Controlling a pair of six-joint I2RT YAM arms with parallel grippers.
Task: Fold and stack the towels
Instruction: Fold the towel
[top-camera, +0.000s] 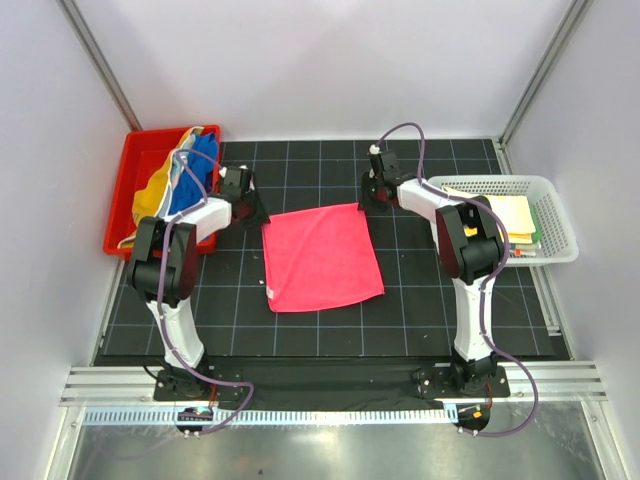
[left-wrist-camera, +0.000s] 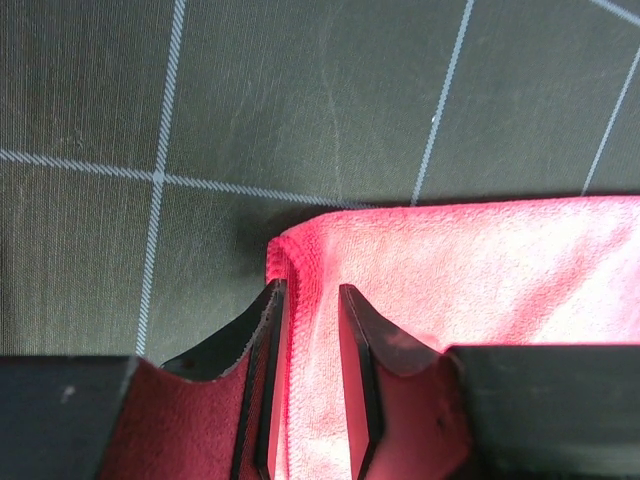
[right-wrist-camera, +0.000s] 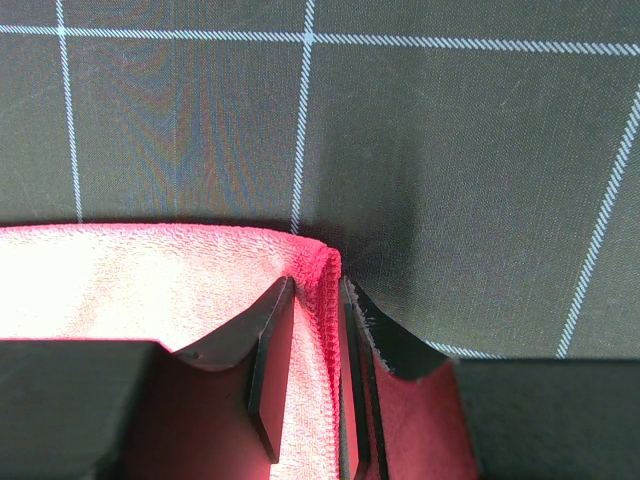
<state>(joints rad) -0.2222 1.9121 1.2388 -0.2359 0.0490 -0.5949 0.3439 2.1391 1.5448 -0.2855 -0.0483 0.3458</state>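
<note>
A pink-red towel (top-camera: 320, 258) lies spread flat in the middle of the black grid mat. My left gripper (top-camera: 250, 205) is at its far left corner. In the left wrist view the gripper (left-wrist-camera: 310, 290) has its jaws narrowly apart, not yet closed on the towel's (left-wrist-camera: 480, 270) corner edge. My right gripper (top-camera: 375, 192) is at the far right corner. In the right wrist view the gripper (right-wrist-camera: 318, 282) pinches the raised hem of the towel (right-wrist-camera: 130, 280). More towels, blue (top-camera: 200, 165) and yellow (top-camera: 150, 195), lie heaped in the red bin.
The red plastic bin (top-camera: 122, 200) stands at the far left of the mat. A white mesh basket (top-camera: 560, 225) at the far right holds a pale yellow folded item (top-camera: 512, 215). The black grid mat (top-camera: 420, 310) covers the table.
</note>
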